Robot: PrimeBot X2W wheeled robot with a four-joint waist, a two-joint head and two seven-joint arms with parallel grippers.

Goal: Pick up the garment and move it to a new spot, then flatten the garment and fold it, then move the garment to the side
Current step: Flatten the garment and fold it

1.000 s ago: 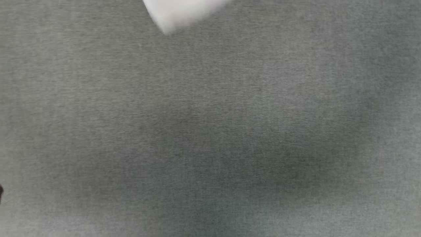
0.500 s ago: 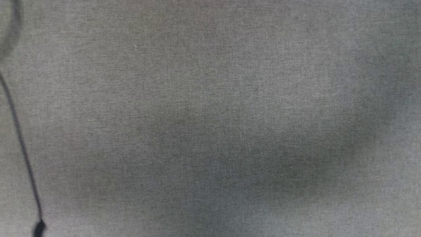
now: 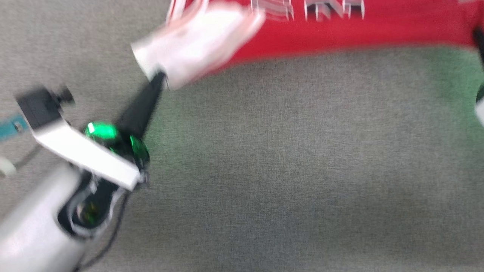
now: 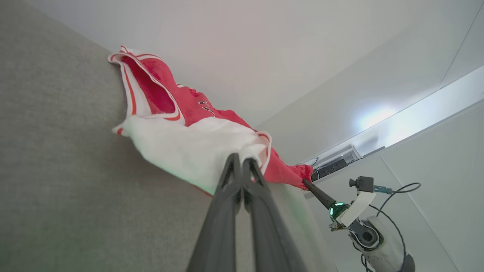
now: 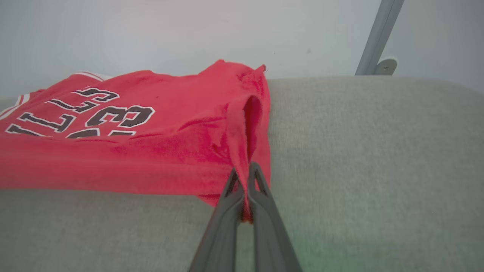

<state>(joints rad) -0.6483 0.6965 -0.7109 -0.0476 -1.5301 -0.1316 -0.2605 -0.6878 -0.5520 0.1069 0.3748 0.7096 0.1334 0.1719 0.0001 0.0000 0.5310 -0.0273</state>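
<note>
Red jersey (image 3: pixel 340 34) at 12 o'clock; left gripper (image 4: pixel 240 162) pinches its white sleeve (image 4: pixel 189 147), right gripper (image 5: pixel 245 170) (closed too) its red edge.

Your left arm (image 3: pixel 34 226) sits at 8 o'clock in the head view, and your left gripper (image 3: pixel 161 77) points to 1 o'clock. Both it and your right gripper (image 5: pixel 247 172) pinch the garment (image 5: pixel 132 151) tight.

support: grey fabric surface (image 3: pixel 287 170) | on it: red garment (image 3: pixel 340 30)
</note>
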